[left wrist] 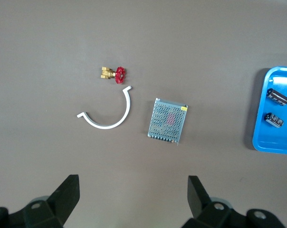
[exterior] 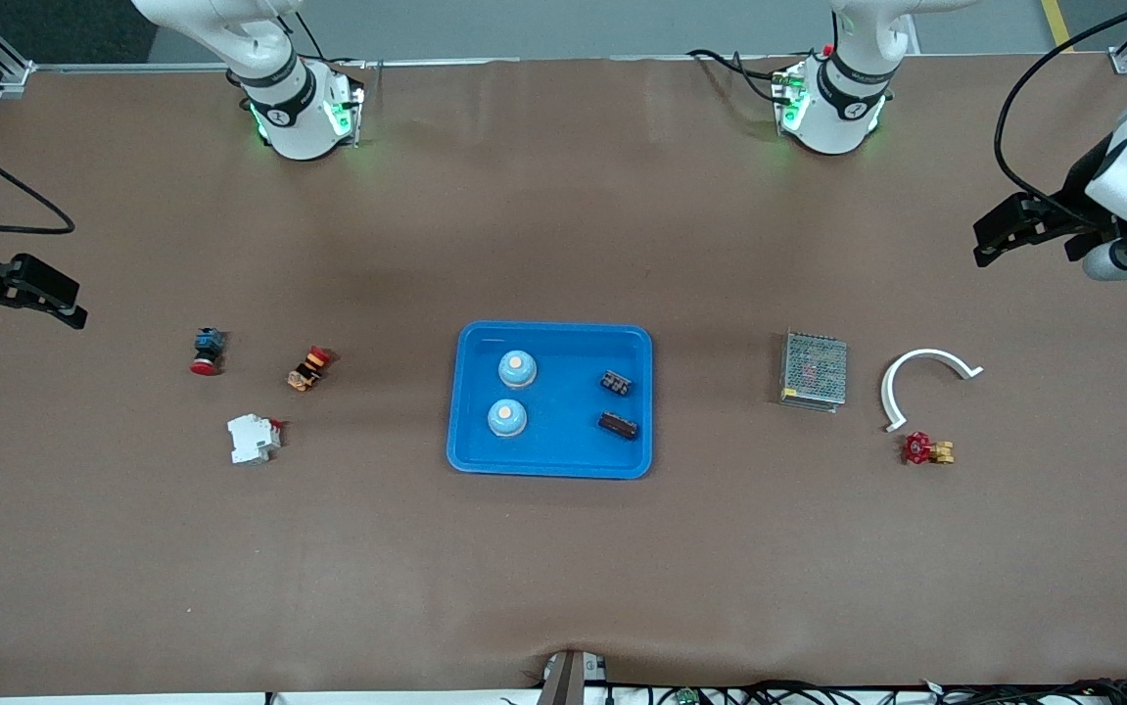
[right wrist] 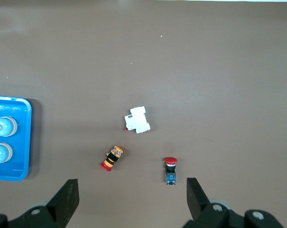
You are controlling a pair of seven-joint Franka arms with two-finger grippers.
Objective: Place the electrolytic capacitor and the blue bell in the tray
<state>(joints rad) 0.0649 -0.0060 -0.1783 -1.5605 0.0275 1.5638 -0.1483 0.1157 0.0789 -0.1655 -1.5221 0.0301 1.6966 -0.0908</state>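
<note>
1. Brown matting covers the whole table (exterior: 563, 568), with both arm bases at its 12 o'clock edge in the front view.
2. Task status: judged complete or nearly so. The tray (exterior: 465, 455) sits at table centre and already holds every bell and capacitor in view.
3. Count in the tray: two blue bells, one (exterior: 517, 368) at 12 o'clock of the other (exterior: 507, 418); two dark electrolytic capacitors, one (exterior: 616, 382) at 12 o'clock of the other (exterior: 619, 425).
4. No bell or capacitor is seen on the bare matting, so nothing appears left to place.
5. Toward the right arm's end: one red-capped push button (exterior: 207, 351), one orange-and-black switch (exterior: 309, 368), one white breaker (exterior: 253, 438).
6. Toward the left arm's end: one grey mesh box (exterior: 814, 369), one white curved strip (exterior: 923, 377), one red-handled brass valve (exterior: 927, 449).
7. Left gripper (exterior: 999, 237) hangs over the table end, jaws spread wide, holding nothing.
8. Right gripper (exterior: 34, 299) hangs over its own table end, jaws likewise spread and empty. The left arm still moves.
</note>
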